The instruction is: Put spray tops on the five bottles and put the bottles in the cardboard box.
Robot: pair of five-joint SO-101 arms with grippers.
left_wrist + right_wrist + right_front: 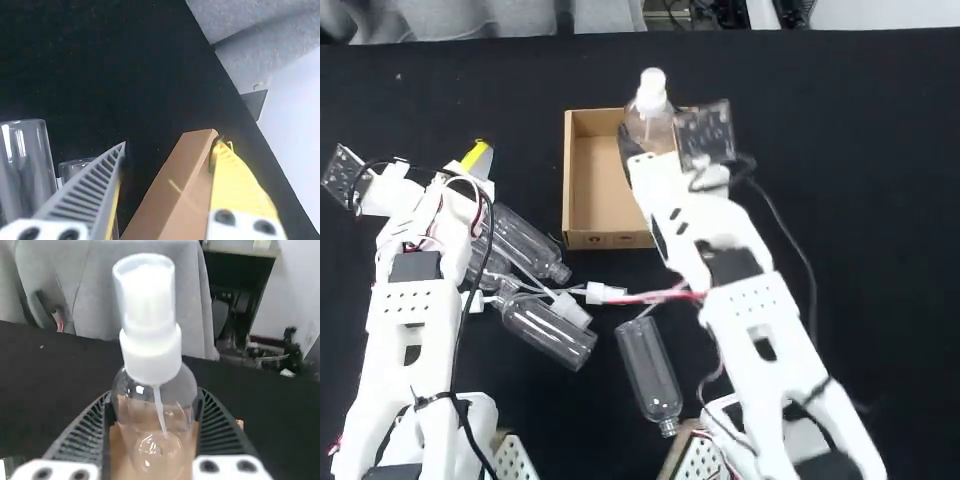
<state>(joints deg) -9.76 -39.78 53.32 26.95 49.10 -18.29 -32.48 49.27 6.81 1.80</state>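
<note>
Left gripper point(468, 165): fingers stand partly open with nothing between them. Uncapped bottles point(528, 243) lie just beside those fingers on the table point(850, 150), and loose spray tops point(604, 293) lie a little beyond. The cardboard box point(582, 185) sits below the right gripper point(152, 405), whose fingers are closed on a capped bottle point(150, 390) held upright between them. Judged step: boxing a finished bottle while the others await tops. The next move calls for lowering it inside the walls, then parting the fingers.
</note>
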